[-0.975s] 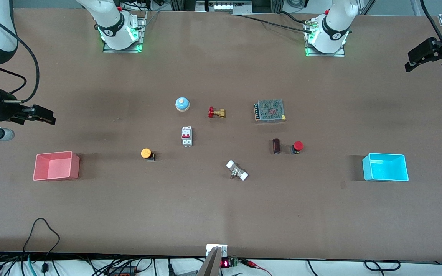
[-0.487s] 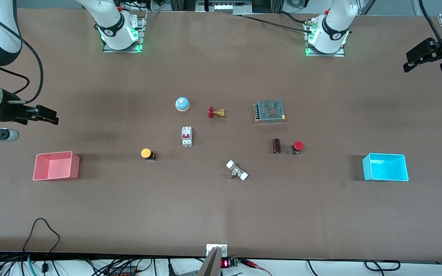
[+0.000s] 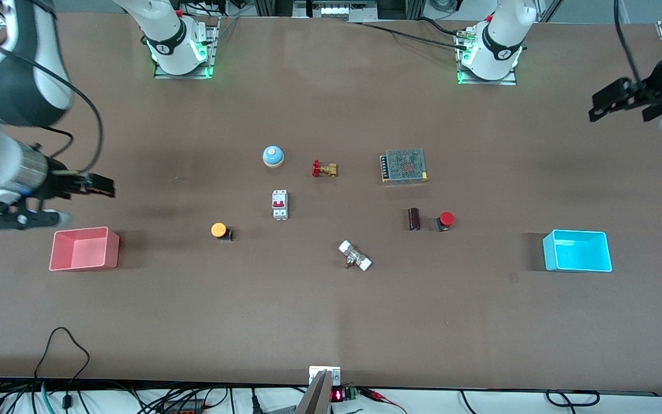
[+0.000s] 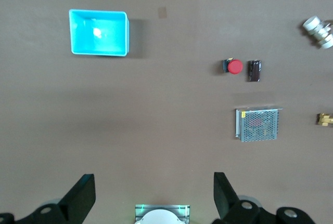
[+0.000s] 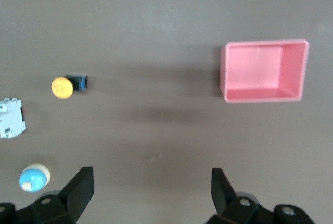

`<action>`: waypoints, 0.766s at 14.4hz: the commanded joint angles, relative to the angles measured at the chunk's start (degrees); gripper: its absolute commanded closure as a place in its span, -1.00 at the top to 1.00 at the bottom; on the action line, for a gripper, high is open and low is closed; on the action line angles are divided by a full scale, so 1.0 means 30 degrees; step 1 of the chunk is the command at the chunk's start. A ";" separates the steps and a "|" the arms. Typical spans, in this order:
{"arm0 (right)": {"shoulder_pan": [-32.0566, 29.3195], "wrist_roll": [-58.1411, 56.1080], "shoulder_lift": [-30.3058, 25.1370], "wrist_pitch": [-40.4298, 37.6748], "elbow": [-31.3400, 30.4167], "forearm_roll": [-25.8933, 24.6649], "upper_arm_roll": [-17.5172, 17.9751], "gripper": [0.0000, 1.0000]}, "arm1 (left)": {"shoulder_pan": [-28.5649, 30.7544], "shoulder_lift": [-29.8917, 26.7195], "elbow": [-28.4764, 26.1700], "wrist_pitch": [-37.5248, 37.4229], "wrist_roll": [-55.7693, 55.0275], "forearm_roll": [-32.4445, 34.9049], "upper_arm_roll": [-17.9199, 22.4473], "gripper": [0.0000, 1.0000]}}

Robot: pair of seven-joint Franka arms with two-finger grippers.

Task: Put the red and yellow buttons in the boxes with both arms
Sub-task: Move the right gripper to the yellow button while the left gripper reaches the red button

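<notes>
The yellow button (image 3: 219, 230) stands on the table between the pink-red box (image 3: 84, 262) and the table's middle. It also shows in the right wrist view (image 5: 62, 87), as does the pink box (image 5: 263, 98). The red button (image 3: 446, 219) stands beside a dark cylinder, toward the cyan box (image 3: 547, 254). The left wrist view shows the red button (image 4: 235, 66) and the cyan box (image 4: 99, 53). My right gripper (image 3: 104, 188) (image 5: 152, 193) is open and empty, up over bare table beside the pink box. My left gripper (image 3: 619, 114) (image 4: 154, 195) is open and empty, high over the left arm's end of the table.
A blue bell (image 3: 273, 156), a brass valve with red handle (image 3: 324, 169), a mesh-topped power unit (image 3: 404, 166), a white breaker (image 3: 280, 204), a dark cylinder (image 3: 414, 219) and a white-capped fitting (image 3: 355, 256) lie around the table's middle.
Both arms have swung toward the table's middle. My right gripper moved farther over the table beside the pink box. My left gripper moved in from the table's end. Nothing on the table moved.
</notes>
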 commanded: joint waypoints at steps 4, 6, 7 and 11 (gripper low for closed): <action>0.1612 0.0765 0.2300 0.2640 0.0074 0.1160 -0.0014 1.00 | -0.0556 0.4568 0.1888 0.1150 -0.0209 -0.0129 -0.0240 1.00; 0.2024 0.1232 0.3178 0.3663 0.0074 0.2014 -0.0014 1.00 | -0.1461 0.5565 0.0986 0.4070 -0.1371 -0.0276 -0.0298 1.00; 0.2200 0.1497 0.3704 0.4134 0.0103 0.2017 -0.0014 1.00 | -0.1610 0.6005 0.0516 0.5418 -0.2483 -0.0538 -0.0299 1.00; 0.3255 0.3078 0.5141 0.5952 0.0103 0.2017 -0.0014 1.00 | -0.2955 0.6361 -0.2934 1.1390 -0.6177 -0.0921 -0.0299 1.00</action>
